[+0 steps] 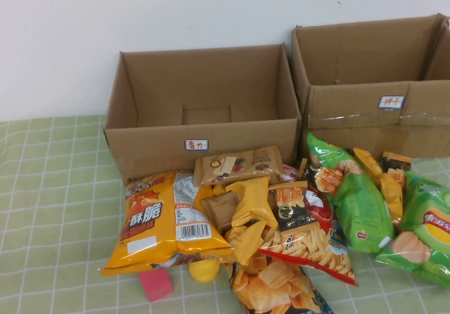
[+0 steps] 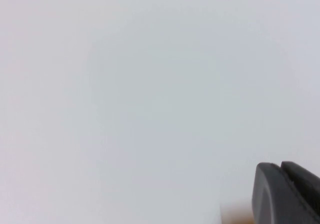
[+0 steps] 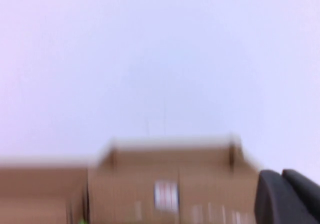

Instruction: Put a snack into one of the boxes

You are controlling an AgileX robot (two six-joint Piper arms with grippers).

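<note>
A: Status? Boxes first.

B: Left box at 12 o'clock of the snack pile, right box at 2 o'clock. Nothing visible inside either. Snacks all on the table: orange chip bag at 9 o'clock of the heap, green bag at 3 o'clock.

A: Grippers?

B: Neither shows from the high camera. Left gripper faces blank wall; right gripper faces a box front, blurred. Jaw state: both closed, empty.

A: So?

B: Nothing grasped, by my reading. Pick and drop both remain.

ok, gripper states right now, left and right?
Left gripper: only an edge shows in its wrist view, facing the wall; closed, empty.
Right gripper: only an edge shows, facing a box; closed, empty.
</note>
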